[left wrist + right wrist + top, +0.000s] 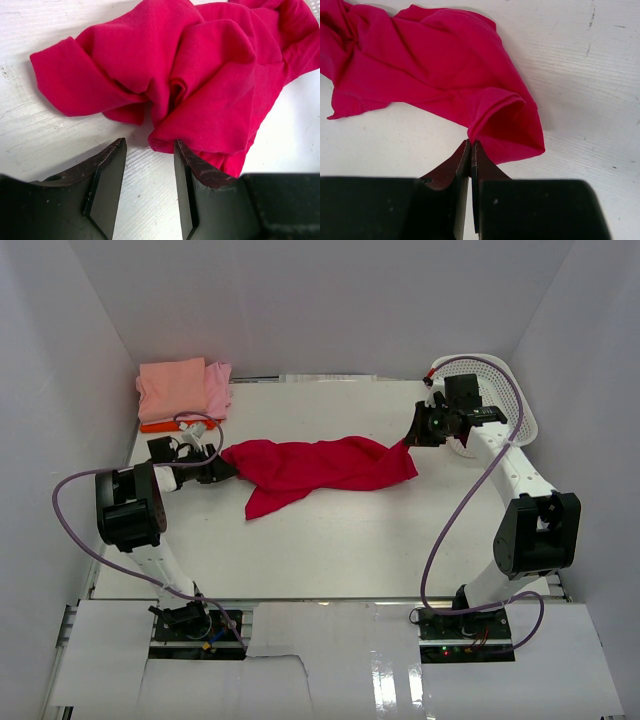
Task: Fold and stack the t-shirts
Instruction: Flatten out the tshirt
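Observation:
The crimson-red t-shirt lies crumpled and stretched across the middle of the table. My right gripper is shut on its right edge, pinching a fold of cloth between the fingertips. My left gripper is open at the shirt's left end; its jaws stand apart over bare table with the bunched cloth just ahead, touching the right fingertip. Folded salmon-pink, light pink and orange t-shirts sit stacked at the far left corner.
A white lattice basket stands at the far right behind my right arm. White walls enclose the table on three sides. Purple cables loop beside both arms.

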You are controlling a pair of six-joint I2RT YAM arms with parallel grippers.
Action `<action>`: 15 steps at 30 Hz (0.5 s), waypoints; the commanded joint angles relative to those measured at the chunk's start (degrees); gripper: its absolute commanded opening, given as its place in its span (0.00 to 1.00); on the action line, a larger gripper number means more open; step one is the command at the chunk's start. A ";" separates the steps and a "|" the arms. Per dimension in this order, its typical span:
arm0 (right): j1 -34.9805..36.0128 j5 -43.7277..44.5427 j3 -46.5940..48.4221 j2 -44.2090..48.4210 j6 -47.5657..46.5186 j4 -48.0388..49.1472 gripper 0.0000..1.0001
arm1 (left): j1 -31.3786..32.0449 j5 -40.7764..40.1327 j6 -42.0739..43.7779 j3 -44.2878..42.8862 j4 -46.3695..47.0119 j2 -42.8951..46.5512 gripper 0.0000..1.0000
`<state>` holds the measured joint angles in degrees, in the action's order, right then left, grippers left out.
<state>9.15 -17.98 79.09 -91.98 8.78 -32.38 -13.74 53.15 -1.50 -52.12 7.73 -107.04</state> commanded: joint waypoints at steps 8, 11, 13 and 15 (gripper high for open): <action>0.17 -0.22 2.21 0.14 -0.51 1.53 0.08 | 0.38 1.26 3.25 0.26 -0.26 1.93 0.50; 0.26 -0.13 2.21 0.31 -0.60 1.53 0.08 | 0.38 1.17 3.52 0.79 -0.26 2.19 0.50; 0.17 -0.13 2.12 0.40 -0.60 1.44 0.08 | 0.29 1.17 3.69 1.05 -0.26 2.28 0.50; 0.17 -0.04 2.03 0.49 -0.60 1.44 0.08 | 0.38 1.61 3.69 0.97 -0.17 2.19 0.50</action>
<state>9.15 -17.98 79.09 -91.98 8.75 -32.40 -13.63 53.08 0.49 -51.72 7.42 -107.18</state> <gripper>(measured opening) 0.081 0.501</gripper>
